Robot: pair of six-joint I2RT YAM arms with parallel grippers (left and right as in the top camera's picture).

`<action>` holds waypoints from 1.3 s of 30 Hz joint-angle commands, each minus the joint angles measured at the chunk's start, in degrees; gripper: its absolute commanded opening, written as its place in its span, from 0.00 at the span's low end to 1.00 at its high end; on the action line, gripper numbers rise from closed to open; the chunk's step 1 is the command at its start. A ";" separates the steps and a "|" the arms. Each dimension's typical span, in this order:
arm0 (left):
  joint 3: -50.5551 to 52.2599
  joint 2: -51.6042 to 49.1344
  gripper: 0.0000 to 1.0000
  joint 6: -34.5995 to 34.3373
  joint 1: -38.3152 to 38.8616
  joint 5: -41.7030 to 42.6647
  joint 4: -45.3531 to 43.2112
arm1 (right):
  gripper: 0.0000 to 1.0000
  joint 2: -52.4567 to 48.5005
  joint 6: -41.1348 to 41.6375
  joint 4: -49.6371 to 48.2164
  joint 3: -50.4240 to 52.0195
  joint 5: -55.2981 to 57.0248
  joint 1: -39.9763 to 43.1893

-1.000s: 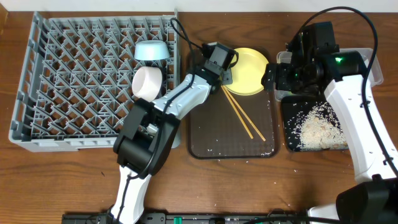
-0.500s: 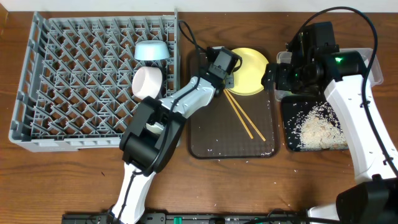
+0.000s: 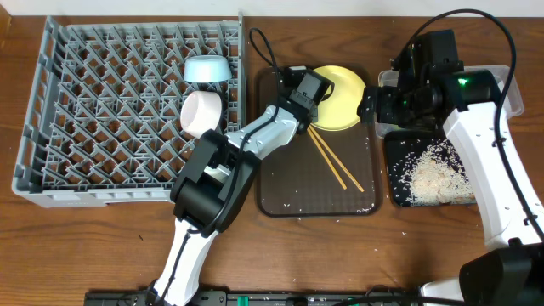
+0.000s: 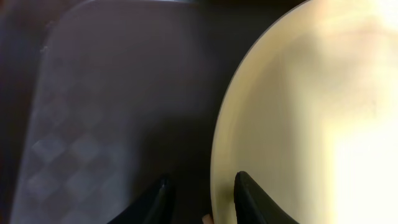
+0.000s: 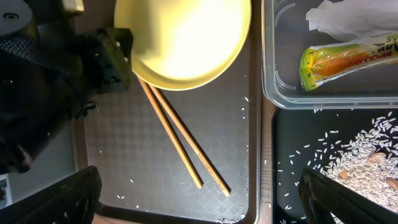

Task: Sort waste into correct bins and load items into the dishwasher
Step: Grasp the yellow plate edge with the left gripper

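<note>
One yellow plate [image 3: 342,98], two chopsticks [image 5: 170,134], two bowls, a white bowl [image 3: 202,112] and a light blue bowl [image 3: 206,70], one grey dish rack [image 3: 93,110], one brown serving tray [image 3: 289,178], one clear tub [image 5: 283,43], one black tray [image 3: 393,183], one snack wrapper [image 5: 348,59], one paper napkin [image 5: 354,15], rice scraps [image 3: 438,174] beyond my counting.

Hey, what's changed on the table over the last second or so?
The left gripper moved down a little at the yellow plate; its fingers now straddle the plate's left rim, and nothing is lifted. The plate, chopsticks, white bowl, blue bowl and open right gripper stayed put.
</note>
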State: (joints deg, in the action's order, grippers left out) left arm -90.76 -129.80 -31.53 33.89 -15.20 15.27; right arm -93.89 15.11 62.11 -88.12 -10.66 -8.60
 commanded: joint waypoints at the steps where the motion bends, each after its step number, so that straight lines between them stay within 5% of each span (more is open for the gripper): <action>1: 1.27 -2.93 0.33 -9.46 -1.57 -0.98 5.90 | 0.99 0.76 0.70 0.07 -0.70 0.13 -0.09; 9: 1.27 -2.93 0.33 -13.60 -4.66 11.87 9.46 | 0.99 0.76 0.70 0.09 -0.70 0.13 -0.09; 33: 4.87 -2.97 0.34 -15.10 -4.70 20.79 1.31 | 0.99 0.76 0.70 0.07 -0.70 0.13 -0.09; 36: 5.16 -2.97 0.27 -15.10 -4.70 20.76 1.31 | 0.99 0.76 0.70 0.07 -0.70 0.13 -0.09; 39: 5.16 -2.97 0.08 -15.10 -4.70 20.55 1.27 | 0.99 0.76 0.70 0.07 -0.70 0.13 -0.09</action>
State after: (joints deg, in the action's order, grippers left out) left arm -89.21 -128.33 -46.06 28.93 2.94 14.09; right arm -93.89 15.11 62.13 -88.12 -10.66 -8.60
